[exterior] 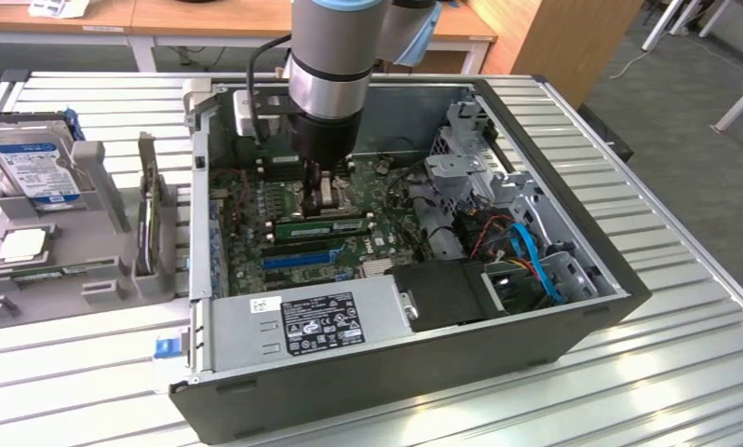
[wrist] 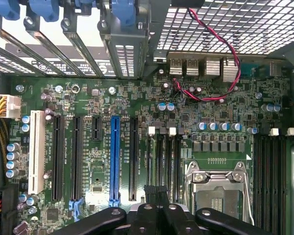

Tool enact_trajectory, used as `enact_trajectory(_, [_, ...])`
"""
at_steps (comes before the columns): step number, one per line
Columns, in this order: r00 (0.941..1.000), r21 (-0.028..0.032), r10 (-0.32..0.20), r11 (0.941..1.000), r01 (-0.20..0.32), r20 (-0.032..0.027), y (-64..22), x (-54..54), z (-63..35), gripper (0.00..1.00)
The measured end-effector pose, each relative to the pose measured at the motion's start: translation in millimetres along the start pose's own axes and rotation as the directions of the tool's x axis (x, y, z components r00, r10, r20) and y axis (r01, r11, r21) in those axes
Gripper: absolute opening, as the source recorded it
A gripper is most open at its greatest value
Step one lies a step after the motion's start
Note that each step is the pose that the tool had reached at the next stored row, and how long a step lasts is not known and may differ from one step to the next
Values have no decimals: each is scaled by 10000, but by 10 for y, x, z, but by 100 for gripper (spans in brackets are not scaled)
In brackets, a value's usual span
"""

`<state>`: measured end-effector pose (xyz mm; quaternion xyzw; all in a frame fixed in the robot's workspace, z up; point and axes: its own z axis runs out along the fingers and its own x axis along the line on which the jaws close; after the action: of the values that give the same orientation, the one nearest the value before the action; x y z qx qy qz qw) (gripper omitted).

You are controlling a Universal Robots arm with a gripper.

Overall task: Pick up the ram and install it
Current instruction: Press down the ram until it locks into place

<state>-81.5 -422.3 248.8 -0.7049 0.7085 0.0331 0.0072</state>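
**Exterior view.** The robot arm reaches down into the open computer case (exterior: pixel 595 279). The gripper (exterior: pixel 330 197) sits in the middle of the picture, low over the green motherboard (exterior: pixel 249 200). It is clenched tight, and I see nothing between its fingers.

The ram (exterior: pixel 322 226) is the thin green stick just under the gripper in the picture. It stands on its edge on the motherboard, and it looks like it sits in a slot. Its long side runs from the picture's left to the picture's right, tipped up a little at the right. So the ram lies just below the gripper tip, very near. I cannot tell if the tip touches it.

A blue slot (exterior: pixel 303 258) lies a bit lower in the picture and runs the same way as the ram. Far off at the left of the picture, a grey tray (exterior: pixel 104 191) holds a hard drive (exterior: pixel 33 169).

**Wrist view.** The camera looks straight down at the board. The gripper (wrist: pixel 157 215) shows as black fingers (wrist: pixel 146 215) pressed together. They sit right at the end of the black memory slots (wrist: pixel 161 156). The slots run straight away from the fingers. The metal chip socket (wrist: pixel 218 188) is just beside the fingers on one side. The blue slot (wrist: pixel 115 156) is a little way off on the other side.
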Motion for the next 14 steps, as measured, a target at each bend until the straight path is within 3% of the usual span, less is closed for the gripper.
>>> enact_trajectory(6, [10000, 0, -1, 10000, 1, -1, 16, 0, 0, 10])
enact_trajectory(9, [10000, 0, 0, 10000, 0, 0, 14, 4, 73, 10])
enact_trajectory(14, [10000, 0, 0, 10000, 0, 0, 12, 6, 110, 10])
